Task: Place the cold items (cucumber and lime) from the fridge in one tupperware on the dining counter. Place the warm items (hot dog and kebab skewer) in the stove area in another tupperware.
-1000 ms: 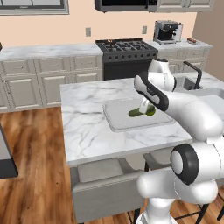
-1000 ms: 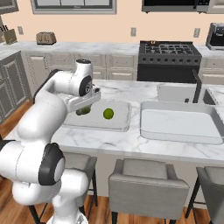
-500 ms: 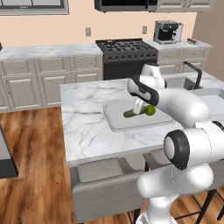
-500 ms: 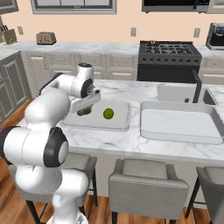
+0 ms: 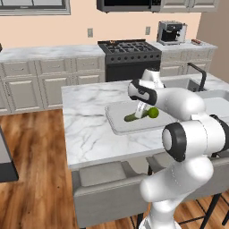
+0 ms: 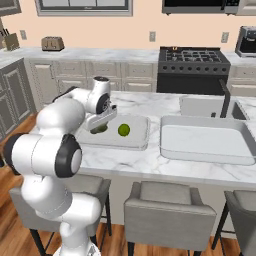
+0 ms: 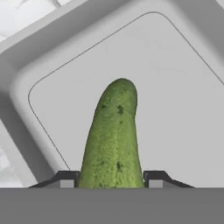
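Nearest, the claw (image 7: 112,183) is closed on the cucumber (image 7: 113,138), held low over the floor of the first tupperware (image 5: 117,120) on the dining bench (image 5: 85,118); whether the cucumber already rests on the tray cannot be told. The lime (image 6: 123,130) lies just beside it in the same tray, so the cold half appears to lack only the release. Farther along the bench the second tupperware (image 6: 200,155) holds nothing, and beyond it stands the stove (image 5: 129,48); the hot dog and kebab skewer are judged still to be fetched.
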